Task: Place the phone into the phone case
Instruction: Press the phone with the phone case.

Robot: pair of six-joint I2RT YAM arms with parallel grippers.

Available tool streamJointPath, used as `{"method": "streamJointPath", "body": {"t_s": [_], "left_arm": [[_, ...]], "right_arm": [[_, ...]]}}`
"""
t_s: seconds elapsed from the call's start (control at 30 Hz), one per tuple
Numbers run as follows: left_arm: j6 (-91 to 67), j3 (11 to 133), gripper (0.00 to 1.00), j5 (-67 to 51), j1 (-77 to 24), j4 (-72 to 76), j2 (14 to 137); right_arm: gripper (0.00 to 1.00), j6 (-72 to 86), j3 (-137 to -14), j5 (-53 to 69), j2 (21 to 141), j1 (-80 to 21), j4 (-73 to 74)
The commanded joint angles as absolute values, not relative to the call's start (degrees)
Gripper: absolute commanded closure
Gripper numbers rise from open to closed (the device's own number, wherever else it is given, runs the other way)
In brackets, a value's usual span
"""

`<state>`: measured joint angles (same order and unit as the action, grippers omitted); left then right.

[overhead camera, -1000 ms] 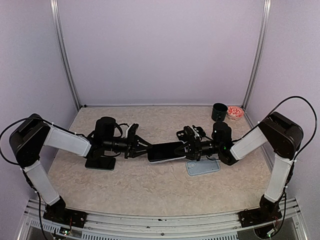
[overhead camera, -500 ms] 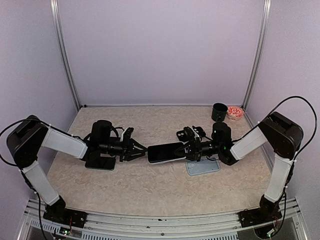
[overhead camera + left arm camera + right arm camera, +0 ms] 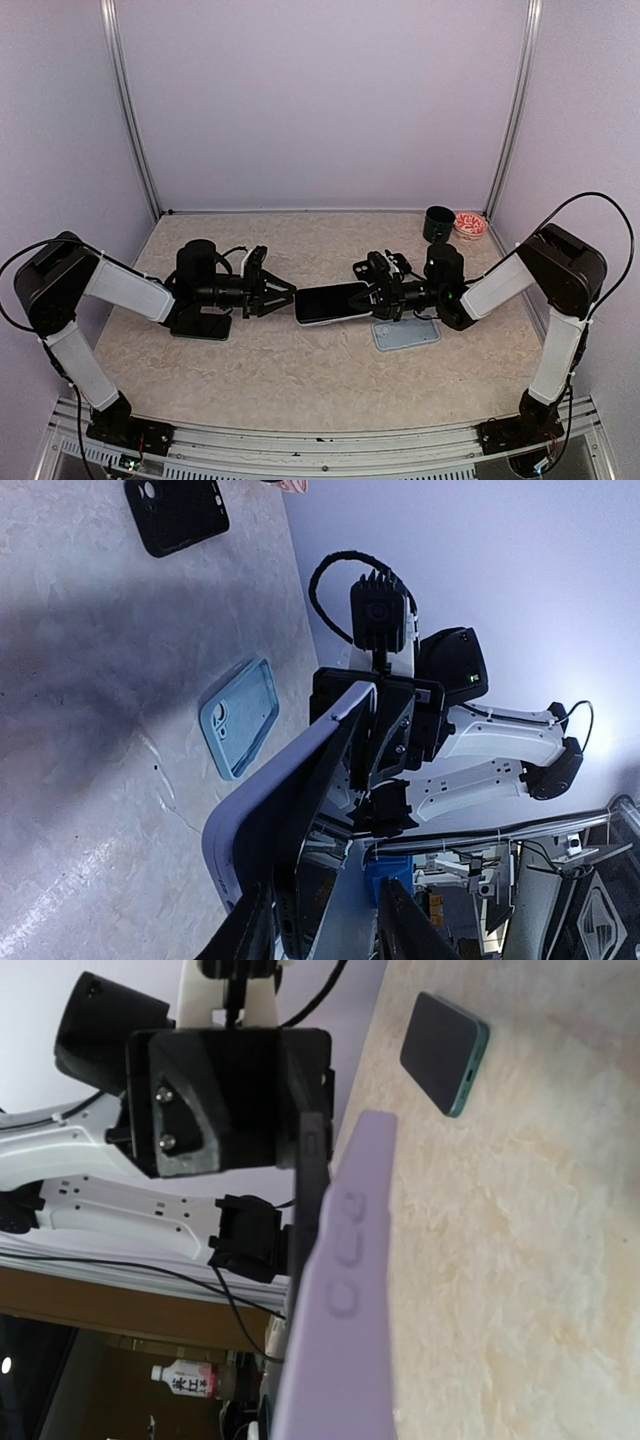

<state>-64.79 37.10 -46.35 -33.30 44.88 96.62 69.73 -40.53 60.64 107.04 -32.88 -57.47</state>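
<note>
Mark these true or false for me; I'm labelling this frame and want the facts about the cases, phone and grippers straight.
1. The right gripper holds the lavender phone case clear of the table. True.
2. The left gripper is clamped shut. False: its jaws are spread open.
3. A light blue phone case lies flat on the table. True.
4. The teal phone sits inside the light blue phone case. False: it lies bare on the table, apart from it.
5. The black cup stands at the table's near edge. False: it stands in the far right corner, beside the red-and-white bowl.
</note>
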Motion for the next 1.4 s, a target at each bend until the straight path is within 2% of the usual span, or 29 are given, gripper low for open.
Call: {"method": "streamJointPath", "body": {"t_s": [0.0, 0.33, 0.4, 0.77, 0.93, 1.07, 1.37], "left_arm": [[-66.63, 35.95, 0.64, -47.68, -33.83, 51.80, 98.48], [-65.08, 36.80, 0.50, -47.20, -34.78, 51.33, 99.48], [-64.90, 36.91, 0.43, -47.13, -34.89, 51.33, 99.49], [-66.62, 37.04, 0.41, -47.99, -36.05, 55.28, 100.65], [-67.86, 38.24, 0.42, -48.86, -37.06, 57.34, 101.76], [-69.29, 38.67, 0.48, -49.36, -37.57, 59.29, 102.43], [-70.85, 38.58, 0.74, -50.00, -37.79, 61.87, 103.01]], "right_arm": [[0.88, 71.04, -41.24, 62.44, 105.05, -32.33, -63.61], [0.88, 71.58, -41.31, 62.49, 103.41, -32.41, -63.51], [0.88, 71.78, -41.31, 62.45, 103.16, -32.37, -63.71], [0.88, 72.49, -41.20, 62.49, 102.98, -32.51, -64.49], [0.88, 73.44, -41.13, 62.62, 103.79, -32.91, -66.28], [0.88, 73.40, -41.04, 62.86, 104.28, -33.11, -66.40], [0.88, 71.60, -40.75, 63.23, 105.24, -33.13, -64.63]]}}
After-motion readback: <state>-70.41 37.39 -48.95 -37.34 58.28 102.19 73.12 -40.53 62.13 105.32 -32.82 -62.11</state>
